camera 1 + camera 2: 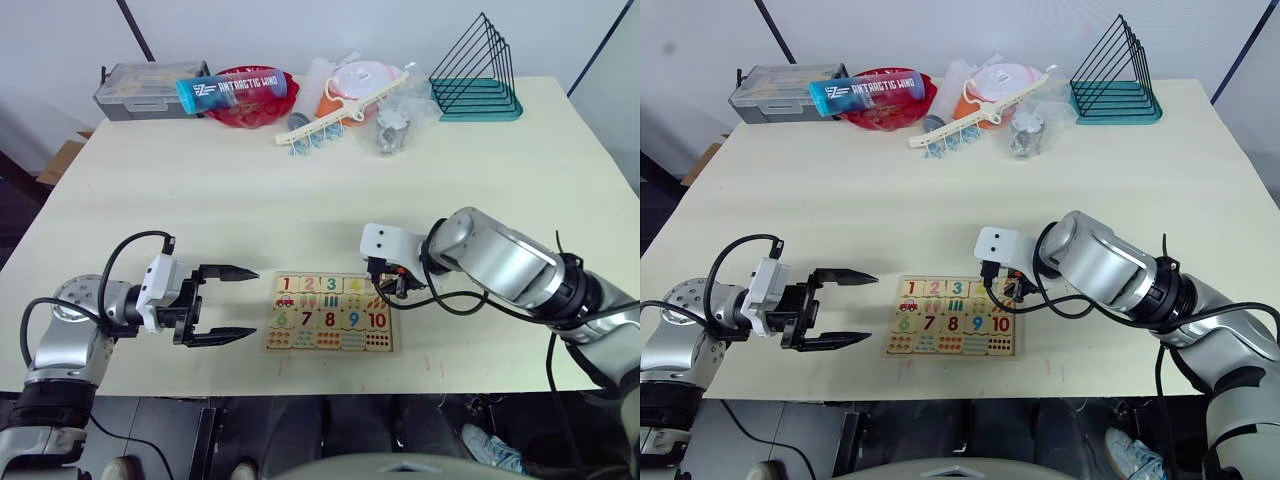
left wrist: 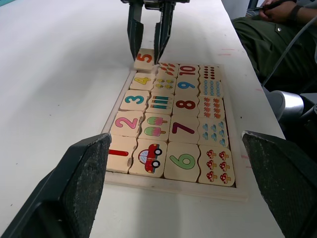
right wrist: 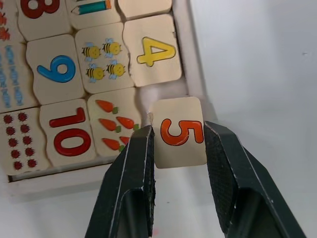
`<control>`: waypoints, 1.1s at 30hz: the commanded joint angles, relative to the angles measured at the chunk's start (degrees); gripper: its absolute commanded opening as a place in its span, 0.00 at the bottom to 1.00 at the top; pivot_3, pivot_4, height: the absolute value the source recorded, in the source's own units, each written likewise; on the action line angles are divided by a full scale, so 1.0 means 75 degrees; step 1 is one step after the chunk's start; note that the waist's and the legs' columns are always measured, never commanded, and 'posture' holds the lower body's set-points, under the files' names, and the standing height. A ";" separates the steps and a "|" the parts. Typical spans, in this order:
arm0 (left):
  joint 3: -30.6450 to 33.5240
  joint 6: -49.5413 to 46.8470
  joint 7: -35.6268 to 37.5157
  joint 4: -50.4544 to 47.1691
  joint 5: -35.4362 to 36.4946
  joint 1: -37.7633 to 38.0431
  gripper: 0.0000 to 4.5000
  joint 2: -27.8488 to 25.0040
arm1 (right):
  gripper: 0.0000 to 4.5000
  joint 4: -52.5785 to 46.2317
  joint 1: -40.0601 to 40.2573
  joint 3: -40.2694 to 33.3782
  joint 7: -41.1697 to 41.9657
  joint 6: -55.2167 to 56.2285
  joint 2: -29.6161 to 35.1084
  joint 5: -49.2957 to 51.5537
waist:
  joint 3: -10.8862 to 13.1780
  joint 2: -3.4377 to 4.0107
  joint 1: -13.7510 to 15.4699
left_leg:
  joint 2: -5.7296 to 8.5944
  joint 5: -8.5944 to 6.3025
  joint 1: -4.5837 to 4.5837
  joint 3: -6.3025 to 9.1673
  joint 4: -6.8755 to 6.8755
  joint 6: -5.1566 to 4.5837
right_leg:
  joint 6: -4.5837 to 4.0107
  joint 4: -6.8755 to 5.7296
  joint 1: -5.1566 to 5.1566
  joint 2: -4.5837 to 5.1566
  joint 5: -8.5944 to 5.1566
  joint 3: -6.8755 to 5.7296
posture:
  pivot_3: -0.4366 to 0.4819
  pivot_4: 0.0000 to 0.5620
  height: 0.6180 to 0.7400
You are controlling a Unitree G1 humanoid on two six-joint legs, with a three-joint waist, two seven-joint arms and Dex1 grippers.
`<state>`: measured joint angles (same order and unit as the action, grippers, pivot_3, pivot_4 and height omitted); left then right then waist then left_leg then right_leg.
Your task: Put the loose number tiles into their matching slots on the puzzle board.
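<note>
over the puzzle board's (image 1: 330, 349) corner, right fingers (image 3: 133, 163) clamp the 5 tile (image 3: 179, 132); left fingers (image 1: 225, 272) spread wide.

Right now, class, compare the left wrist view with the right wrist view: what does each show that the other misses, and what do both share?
Left wrist view alone: tiles 1, 2 and 3 seated in the top row, and the open left gripper. Right wrist view alone: the bare slot beside the 4. Both: the right gripper pinching the 5 tile over the puzzle board's corner, and the seated 4 tile.
</note>
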<state>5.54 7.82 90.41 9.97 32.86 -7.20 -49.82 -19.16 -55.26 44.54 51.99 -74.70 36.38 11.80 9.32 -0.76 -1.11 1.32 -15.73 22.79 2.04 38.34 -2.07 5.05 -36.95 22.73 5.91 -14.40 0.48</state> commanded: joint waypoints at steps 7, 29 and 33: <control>0.0050 0.0052 0.0279 -0.0138 0.0082 -0.0034 1.00 -0.0010 | 0.20 -0.0056 -0.0190 0.0051 0.0028 0.0185 -0.0076 0.0034 | 0.0000 0.0000 0.0002 | 0.0000 0.0000 0.0000 0.0000 0.0000 0.0000 | 0.0000 0.0000 0.0000 0.0000 0.0000 0.0000 | 0.48 0.27 1.00; 0.0075 0.0057 0.0279 -0.0117 0.0071 0.0036 1.00 -0.0044 | 0.20 -0.0131 -0.0085 0.0179 0.0124 0.0474 -0.0021 0.0048 | 0.0000 0.0001 -0.0003 | 0.0000 0.0000 0.0000 0.0001 0.0000 0.0000 | 0.0000 0.0000 0.0000 0.0000 0.0000 -0.0001 | 0.48 0.27 1.00; 0.0051 0.0076 0.0279 -0.0077 0.0034 0.0016 1.00 -0.0044 | 0.20 -0.0160 -0.0063 0.0267 0.0207 0.0682 0.0069 -0.0004 | 0.0001 0.0001 -0.0003 | 0.0000 0.0000 0.0000 0.0001 0.0000 0.0000 | 0.0000 0.0000 0.0000 0.0000 0.0000 -0.0001 | 0.48 0.27 1.00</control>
<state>5.54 7.82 90.42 9.97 32.76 -6.90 -49.79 -18.97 -55.27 46.40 53.05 -70.61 36.35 11.88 9.33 -0.75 -1.13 1.31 -15.73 22.79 2.05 38.33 -2.07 5.05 -36.95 22.74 5.91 -14.41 0.47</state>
